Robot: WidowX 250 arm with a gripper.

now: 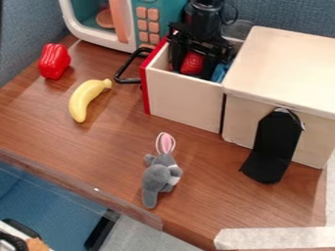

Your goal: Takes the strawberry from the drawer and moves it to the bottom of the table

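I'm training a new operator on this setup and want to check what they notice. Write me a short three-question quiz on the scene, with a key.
1. True or false: the banana lies nearer the red pepper than the grey rabbit does.
2. Which item is down in the open drawer with the claw?
A) rabbit
B) strawberry
C) pepper
3. Fill in: the drawer's front panel, behind the black handle, is ____ in colour.

Key: 1 true; 2 B; 3 red
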